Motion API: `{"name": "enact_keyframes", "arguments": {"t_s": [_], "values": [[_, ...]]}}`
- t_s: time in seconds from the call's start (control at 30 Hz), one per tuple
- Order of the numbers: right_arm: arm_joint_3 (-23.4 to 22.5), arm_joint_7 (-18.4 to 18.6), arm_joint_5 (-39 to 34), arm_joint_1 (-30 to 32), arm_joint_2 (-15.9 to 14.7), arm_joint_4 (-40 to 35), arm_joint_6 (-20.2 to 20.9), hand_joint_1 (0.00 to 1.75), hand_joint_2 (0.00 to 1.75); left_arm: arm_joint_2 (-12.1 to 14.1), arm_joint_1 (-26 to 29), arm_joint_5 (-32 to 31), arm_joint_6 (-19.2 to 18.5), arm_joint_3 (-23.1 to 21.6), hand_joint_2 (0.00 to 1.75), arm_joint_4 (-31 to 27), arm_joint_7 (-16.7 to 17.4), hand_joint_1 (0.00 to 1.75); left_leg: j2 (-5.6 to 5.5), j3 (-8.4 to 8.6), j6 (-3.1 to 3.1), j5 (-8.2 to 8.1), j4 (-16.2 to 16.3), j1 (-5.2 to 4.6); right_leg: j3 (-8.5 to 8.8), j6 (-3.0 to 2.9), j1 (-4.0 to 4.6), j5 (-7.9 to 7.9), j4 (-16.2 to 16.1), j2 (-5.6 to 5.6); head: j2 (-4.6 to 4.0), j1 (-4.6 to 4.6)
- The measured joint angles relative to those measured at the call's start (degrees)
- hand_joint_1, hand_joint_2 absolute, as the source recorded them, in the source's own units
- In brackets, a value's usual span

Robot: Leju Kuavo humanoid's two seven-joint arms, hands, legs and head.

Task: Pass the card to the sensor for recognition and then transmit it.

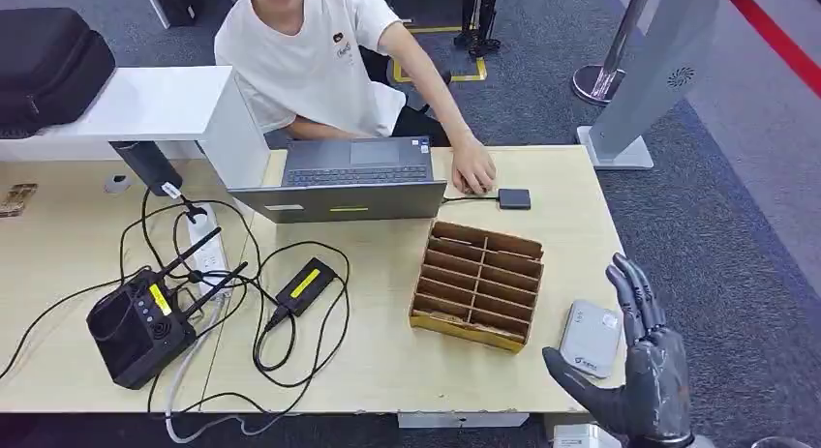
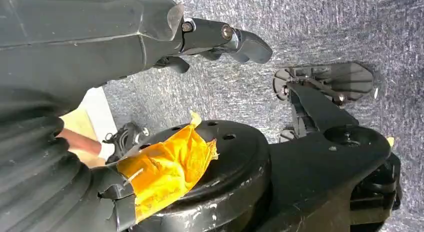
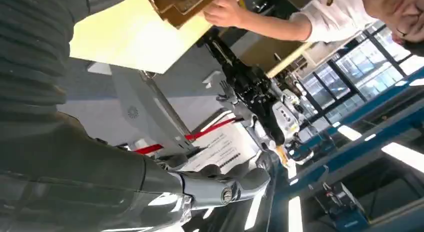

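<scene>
Right robot hand (image 1: pixel 647 371) raised, empty, beside the table (image 1: pixel 387 371).
Its fingers are spread near the grey card reader (image 1: pixel 591 337); left robot hand (image 2: pixel 220 39) hangs released.

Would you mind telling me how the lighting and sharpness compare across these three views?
Head view: even, soft light, sharp on the table and right hand. Left wrist view: floor sharp, the near left hand dark. Right wrist view: bright windows and ceiling lights glare, the background soft.

Grey carpet floor (image 1: pixel 736 206) fills the upper right; a red stripe (image 1: pixel 775 32) crosses its corner. A light wooden table (image 1: pixel 387 342) spans the centre and left.
</scene>
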Motion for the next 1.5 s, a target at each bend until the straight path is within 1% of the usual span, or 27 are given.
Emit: {"name": "enact_keyframes", "arguments": {"t_s": [0.17,0.23,0.33,0.5,0.77,1.03,1.13,1.2,1.3,1.5], "values": [[1.42,1.9,0.53,0.82,0.0,2.39,-1.42,0.0,1.75,-0.26,-0.09,-0.48,0.11,0.13,1.75,0.0,0.0,0.0,0.0,0.0,0.0,0.0,0.0,0.0,0.0,0.0,0.0,0.0,0.0,0.02,0.0,-0.02],[2.29,3.58,2.57,0.82,0.0,4.23,-2.86,0.0,1.75,-0.33,-0.13,-0.68,0.11,0.26,1.75,0.0,0.0,0.0,0.0,0.0,0.0,0.0,0.0,0.0,0.0,0.0,0.0,0.0,0.0,0.02,0.0,0.0],[3.63,4.72,3.87,0.78,0.0,6.84,-4.24,0.0,1.75,-0.42,-0.14,-0.88,0.11,0.35,1.75,0.0,0.0,0.0,0.0,0.0,0.0,0.0,0.0,0.0,0.0,0.0,0.0,0.0,0.0,0.02,0.0,-0.02],[4.92,5.07,4.31,0.63,0.0,9.27,-4.81,0.0,1.75,-0.46,-0.16,-1.03,0.09,0.37,1.75,0.0,0.0,0.0,0.0,0.0,0.0,0.0,-0.01,0.0,0.0,0.0,0.0,0.0,0.0,0.02,0.0,0.0],[6.67,7.0,6.43,-0.09,0.02,11.7,-6.76,0.0,1.75,-0.52,-0.21,-0.53,-0.28,0.87,1.75,0.0,0.02,0.0,0.0,0.0,0.0,0.0,-0.01,0.0,0.0,0.0,0.0,0.0,0.0,0.02,0.0,0.0],[7.78,7.13,6.58,-0.63,0.02,13.18,-7.06,0.0,1.75,-0.55,-0.21,-0.39,-0.31,1.42,1.75,0.0,0.06,0.0,0.0,0.0,0.0,0.0,-0.01,0.0,0.0,0.0,0.0,0.0,0.0,0.02,0.0,0.0],[8.44,7.54,6.16,-1.14,0.11,14.23,-7.85,0.0,1.75,-0.57,-0.25,-0.44,-0.31,1.62,1.75,0.0,0.2,0.0,0.01,0.0,0.0,0.0,-0.01,0.0,0.0,0.0,0.0,0.0,0.0,0.03,0.0,0.0],[8.98,7.83,6.14,-1.84,0.48,15.69,-8.42,0.0,1.75,-0.57,-0.26,-0.66,-0.31,1.73,1.75,0.0,0.26,0.0,0.01,0.0,0.0,0.0,-0.01,0.0,0.0,0.0,0.0,0.0,0.0,0.03,0.0,0.0],[9.25,8.31,9.54,-2.99,1.9,18.6,-9.03,0.0,1.75,-0.68,-0.28,-1.09,-0.31,1.73,1.75,0.0,0.39,0.0,0.01,0.01,0.0,0.0,-0.01,0.0,0.0,0.0,0.0,0.0,0.01,0.03,0.0,0.0],[8.44,6.27,14.16,-4.74,6.0,24.32,-9.09,0.0,1.75,-0.79,-0.32,-1.71,-0.31,1.75,1.75,0.0,0.57,0.0,0.0,0.02,-0.03,0.02,-0.01,0.01,0.0,-0.01,0.0,0.0,0.03,0.03,0.0,-0.02]]}}
